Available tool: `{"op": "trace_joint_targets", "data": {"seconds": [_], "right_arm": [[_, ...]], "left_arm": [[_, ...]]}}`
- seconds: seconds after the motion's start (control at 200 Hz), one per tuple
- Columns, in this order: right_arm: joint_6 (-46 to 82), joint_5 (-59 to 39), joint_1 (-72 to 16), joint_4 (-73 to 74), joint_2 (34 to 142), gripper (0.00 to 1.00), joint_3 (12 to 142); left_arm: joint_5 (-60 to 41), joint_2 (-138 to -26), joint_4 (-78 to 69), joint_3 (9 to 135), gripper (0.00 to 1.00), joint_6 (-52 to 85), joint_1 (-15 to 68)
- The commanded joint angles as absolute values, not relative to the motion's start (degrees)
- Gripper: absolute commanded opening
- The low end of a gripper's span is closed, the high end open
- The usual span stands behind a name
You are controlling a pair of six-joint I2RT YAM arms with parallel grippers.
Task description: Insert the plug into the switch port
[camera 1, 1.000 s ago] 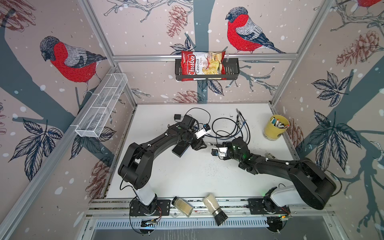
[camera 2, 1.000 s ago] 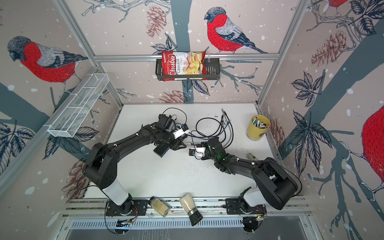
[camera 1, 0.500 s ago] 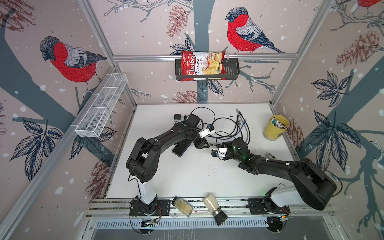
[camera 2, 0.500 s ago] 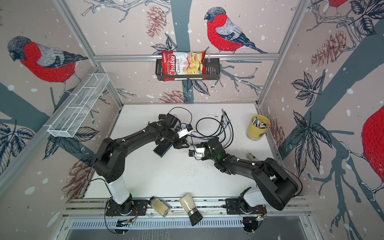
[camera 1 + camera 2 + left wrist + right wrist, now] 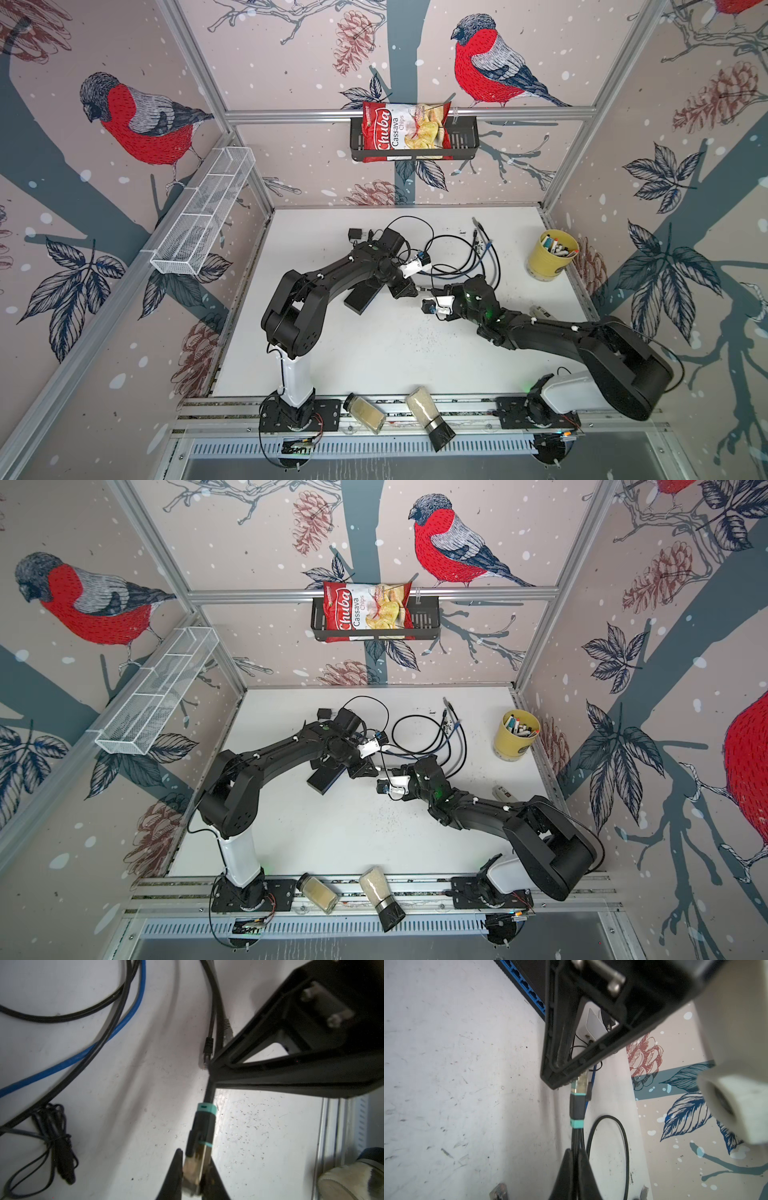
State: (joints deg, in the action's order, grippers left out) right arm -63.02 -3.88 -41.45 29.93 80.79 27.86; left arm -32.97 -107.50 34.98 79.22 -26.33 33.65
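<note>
The plug (image 5: pixel 195 1169) has a metal head and a black body with teal bands. My left gripper (image 5: pixel 194 1157) is shut on the metal head. My right gripper (image 5: pixel 576 1152) is shut on the black cable (image 5: pixel 576 1136) just behind the plug (image 5: pixel 578 1103). In both top views the two grippers meet tip to tip at mid-table: the left gripper (image 5: pixel 411 288) (image 5: pixel 371 769) and the right gripper (image 5: pixel 428 306) (image 5: pixel 383 788). The switch (image 5: pixel 360 297) (image 5: pixel 326 780), a flat black box, lies beside and partly under the left wrist. Its blue port row (image 5: pixel 525 986) faces the plug side.
Loose blue and black cables (image 5: pixel 478 257) coil behind the grippers, with spare connectors (image 5: pixel 208 1047) lying among them. A yellow cup of markers (image 5: pixel 552 255) stands at the right. A small black adapter (image 5: pixel 354 235) sits at the back. Two spice jars (image 5: pixel 365 413) lie on the front rail.
My left gripper has moved the last little way to the plug and closed on its metal head. The right arm has held still with the cable.
</note>
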Motion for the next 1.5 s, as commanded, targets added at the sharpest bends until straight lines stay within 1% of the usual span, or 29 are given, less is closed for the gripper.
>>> {"op": "trace_joint_targets", "data": {"seconds": [0.0, 0.08, 0.355, 0.475, 0.52, 0.6, 0.675, 0.85, 1.206, 1.296, 1.346, 1.361, 1.381, 1.466, 1.496], "right_arm": [[-62.94, -4.31, -41.57, 32.34, 81.04, 0.03, 27.91], [-62.62, -4.14, -41.66, 32.26, 81.29, 0.04, 28.12], [-62.23, -4.04, -41.84, 32.24, 81.9, 0.05, 28.39], [-62.62, -3.65, -41.84, 32.52, 81.84, 0.04, 28.21], [-62.74, -3.29, -41.84, 32.58, 81.83, 0.04, 28.14], [-62.94, -2.49, -41.99, 33.84, 81.68, 0.04, 27.55], [-63.02, -2.03, -42.19, 34.92, 81.41, 0.04, 26.91], [-63.27, -0.36, -42.62, 38.74, 81.36, 0.04, 25.6], [-64.98, 1.77, -43.45, 44.37, 82.55, 0.04, 24.96], [-65.02, 1.74, -43.58, 44.58, 82.75, 0.04, 25.13], [-64.84, 1.74, -43.54, 44.65, 82.92, 0.04, 25.21], [-64.79, 1.76, -43.59, 44.59, 82.96, 0.04, 25.22], [-64.78, 1.75, -43.59, 44.56, 83.06, 0.04, 25.31], [-64.49, 1.58, -43.59, 43.66, 83.27, 0.05, 25.7], [-64.25, 1.58, -43.59, 43.13, 83.39, 0.06, 25.95]], "left_arm": [[-32.19, -107.4, 35.16, 79.96, 0.08, -25.58, 33.66], [-31.94, -107.31, 35.13, 80.06, 0.0, -25.58, 33.83], [-30.6, -106.97, 34.98, 79.4, 0.0, -25.51, 34.27], [-30.85, -106.46, 35.5, 79.37, 0.21, -25.75, 34.19], [-30.98, -106.12, 35.34, 79.37, 0.26, -25.62, 34.07], [-31.61, -105.61, 34.89, 79.51, 0.31, -24.93, 33.64], [-33.64, -105.34, 34.72, 80.07, 0.32, -24.29, 32.46], [-37.46, -105.71, 36.01, 81.71, 0.32, -23.98, 31.64], [-40.24, -107.84, 39.98, 83.59, 0.32, -24.17, 31.48], [-40.98, -108.35, 40.21, 83.81, 0.27, -23.99, 31.46], [-41.45, -108.57, 40.26, 84.13, 0.2, -23.92, 31.37], [-41.48, -108.62, 40.27, 84.12, 0.14, -23.98, 31.38], [-41.56, -108.63, 40.31, 84.19, 0.1, -23.99, 31.29], [-40.92, -108.01, 39.72, 83.64, 0.0, -24.34, 31.52], [-40.29, -107.7, 39.19, 83.32, 0.0, -24.26, 31.53]]}}
